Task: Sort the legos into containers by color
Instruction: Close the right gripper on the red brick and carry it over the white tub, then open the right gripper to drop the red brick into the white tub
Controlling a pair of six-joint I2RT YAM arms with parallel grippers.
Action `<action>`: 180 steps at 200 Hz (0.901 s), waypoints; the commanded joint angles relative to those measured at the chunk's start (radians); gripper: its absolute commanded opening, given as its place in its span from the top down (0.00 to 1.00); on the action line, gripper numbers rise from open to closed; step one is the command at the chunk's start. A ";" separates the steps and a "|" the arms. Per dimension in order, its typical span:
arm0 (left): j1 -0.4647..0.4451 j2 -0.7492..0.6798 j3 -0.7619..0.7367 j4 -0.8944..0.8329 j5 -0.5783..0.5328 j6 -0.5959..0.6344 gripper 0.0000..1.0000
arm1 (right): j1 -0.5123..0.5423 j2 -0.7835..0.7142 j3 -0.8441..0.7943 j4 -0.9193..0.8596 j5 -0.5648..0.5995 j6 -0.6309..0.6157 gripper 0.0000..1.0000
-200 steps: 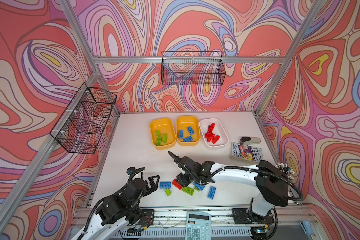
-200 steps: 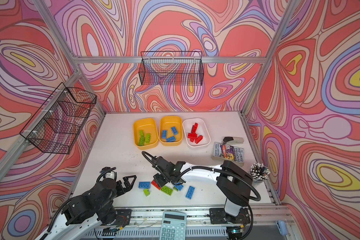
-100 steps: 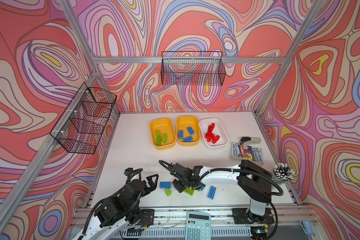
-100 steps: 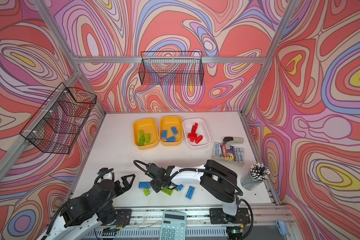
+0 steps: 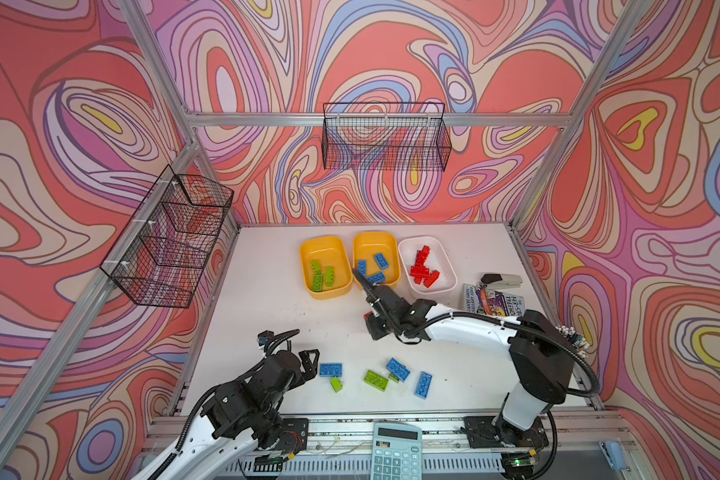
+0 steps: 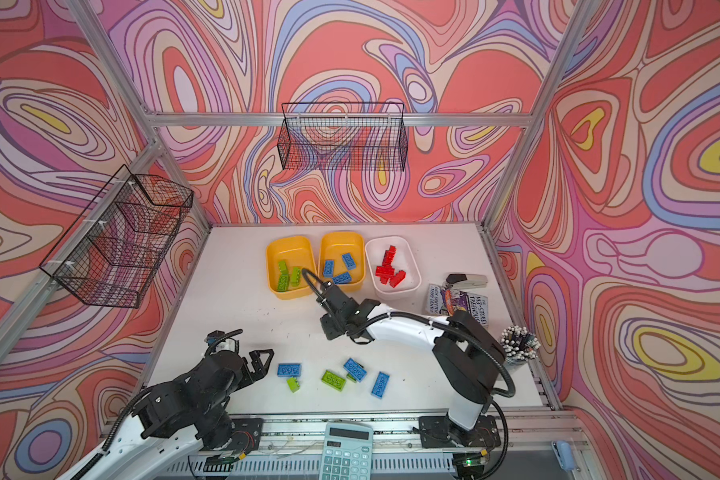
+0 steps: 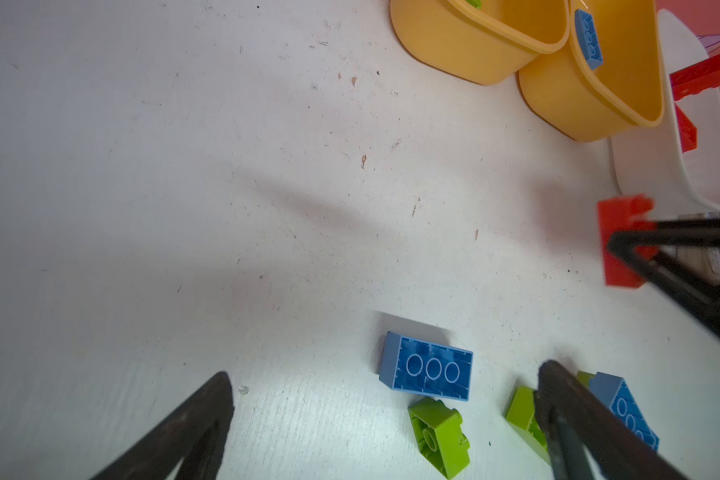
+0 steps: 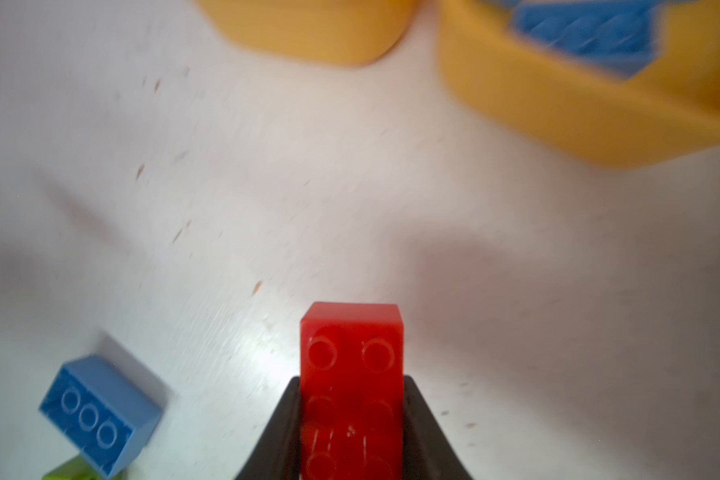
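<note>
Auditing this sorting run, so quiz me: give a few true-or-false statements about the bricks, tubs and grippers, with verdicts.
1. The right gripper is shut on a red brick. True.
2. The white tub holds blue bricks. False: it holds red bricks.
3. The left gripper grips a green brick. False: it is open and empty, beside a blue brick.
4. No red brick lies loose on the table. True: the loose bricks are blue and green.

Left arm low, fingers wide apart; right arm outstretched, fingers tight on a red lego.
</note>
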 commanded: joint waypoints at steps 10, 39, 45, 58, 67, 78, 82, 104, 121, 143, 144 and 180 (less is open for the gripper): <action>0.006 0.142 0.058 0.160 -0.001 0.079 0.00 | -0.260 -0.014 0.089 0.005 -0.001 -0.050 0.74; 0.005 0.297 0.110 0.294 0.050 0.123 0.00 | -0.462 0.104 0.189 0.041 -0.055 -0.026 0.75; 0.005 0.326 0.118 0.314 0.063 0.132 0.00 | -0.480 0.136 0.217 0.038 -0.053 -0.026 0.75; 0.005 0.386 0.136 0.339 0.080 0.146 0.00 | -0.509 0.201 0.267 0.035 -0.046 -0.030 0.75; 0.005 0.422 0.151 0.341 0.083 0.155 0.00 | -0.523 0.245 0.302 0.028 -0.034 -0.031 0.75; 0.005 0.457 0.167 0.341 0.087 0.169 0.00 | -0.534 0.294 0.345 0.006 -0.015 -0.030 0.75; 0.005 0.468 0.173 0.340 0.086 0.174 0.00 | -0.539 0.309 0.358 0.002 -0.011 -0.031 0.75; 0.008 0.512 0.194 0.347 0.087 0.200 0.00 | -0.555 0.353 0.395 -0.008 0.018 -0.034 0.74; 0.007 0.542 0.211 0.358 0.085 0.219 0.00 | -0.562 0.372 0.412 -0.017 0.041 -0.046 0.73; 0.008 0.593 0.243 0.375 0.090 0.240 0.00 | -0.567 0.377 0.429 -0.034 0.042 -0.067 0.63; 0.008 0.594 0.243 0.376 0.091 0.242 0.00 | -0.567 0.377 0.429 -0.034 0.042 -0.068 0.62; 0.010 0.671 0.286 0.391 0.109 0.262 0.00 | -0.566 0.312 0.403 -0.064 0.032 -0.072 0.30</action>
